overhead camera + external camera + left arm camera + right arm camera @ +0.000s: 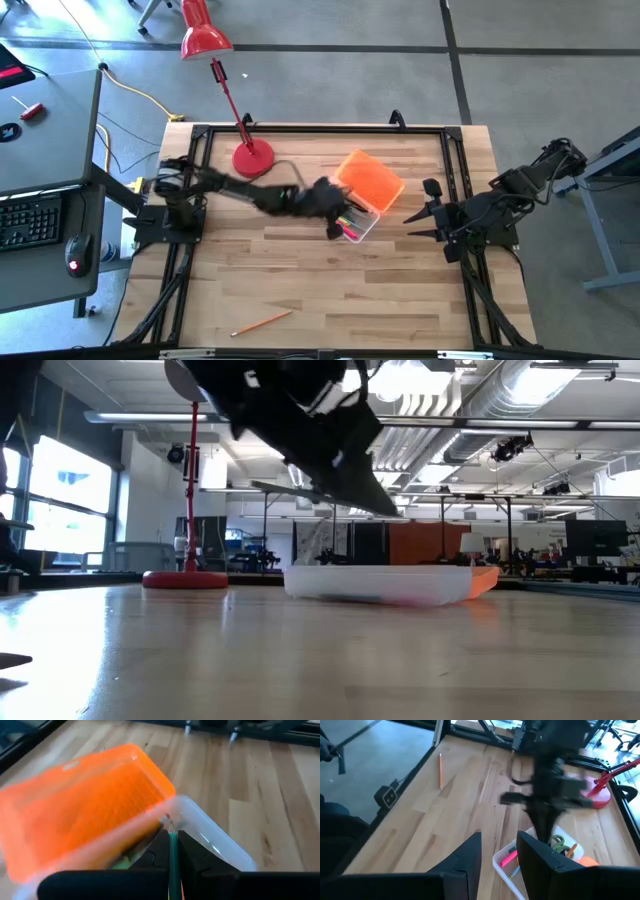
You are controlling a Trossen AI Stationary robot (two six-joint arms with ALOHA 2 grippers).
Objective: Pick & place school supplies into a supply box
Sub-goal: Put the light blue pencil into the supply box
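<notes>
Since you asked re progress: high view, left gripper (pixel 338 212) over supply box (pixel 362 222), lid open, supplies inside; one orange pencil (pixel 262 322) left near table front edge. Left wrist: fingers clamped on green pencil (pixel 173 862) above box. Right wrist: right gripper (pixel 498 855) idle, fingers apart

Premises: an open-plan robotics lab or workshop. Exposed ducting (pixel 520 400) and strip lighting run along the upper right of the low view. Concrete floor (pixel 330 70) surrounds a wooden table (pixel 330 280). A keyboard (pixel 30 215) and mouse (pixel 76 252) occupy a desk (pixel 50 130) at left.
</notes>
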